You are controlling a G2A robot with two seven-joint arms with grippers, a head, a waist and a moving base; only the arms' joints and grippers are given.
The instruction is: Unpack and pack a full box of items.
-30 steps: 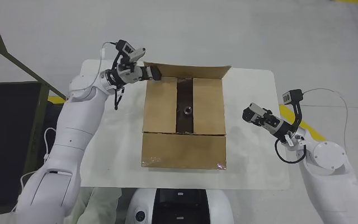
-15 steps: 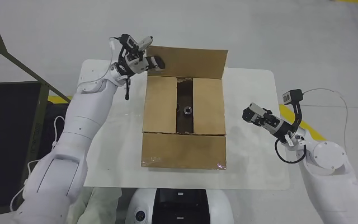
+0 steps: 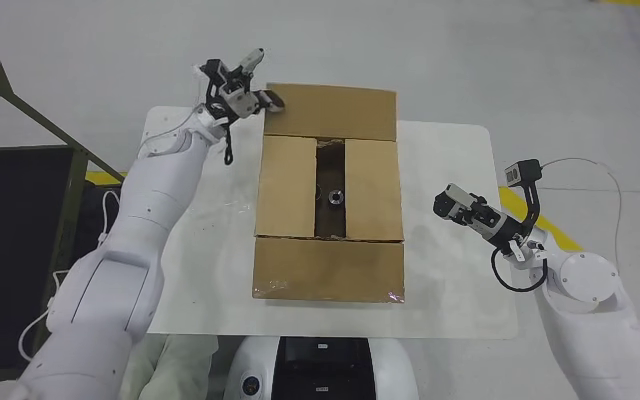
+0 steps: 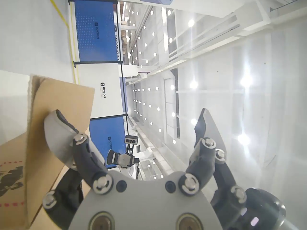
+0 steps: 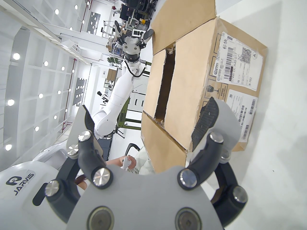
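A brown cardboard box point(image 3: 300, 190) stands in the middle of the white table point(image 3: 450, 290). Its far flap point(image 3: 330, 112) is folded out toward the back; the near flap point(image 3: 328, 268) is folded out toward the front. The two side flaps lie flat with a gap between them, where a dark round item point(image 3: 334, 196) shows. My left gripper point(image 3: 262, 78) is open at the far flap's left corner, and in the left wrist view one fingertip point(image 4: 57, 123) rests against that flap point(image 4: 60, 106). My right gripper point(image 3: 445, 203) hangs open to the right of the box point(image 5: 191, 56), apart from it.
Bare table lies on both sides of the box. A dark green frame point(image 3: 40, 130) stands off the table's left edge. Printed labels point(image 5: 236, 58) cover the box wall that faces my right gripper.
My left gripper has moved toward the far side of the table, and the far flap has swung back and down with it. The right arm has kept still.
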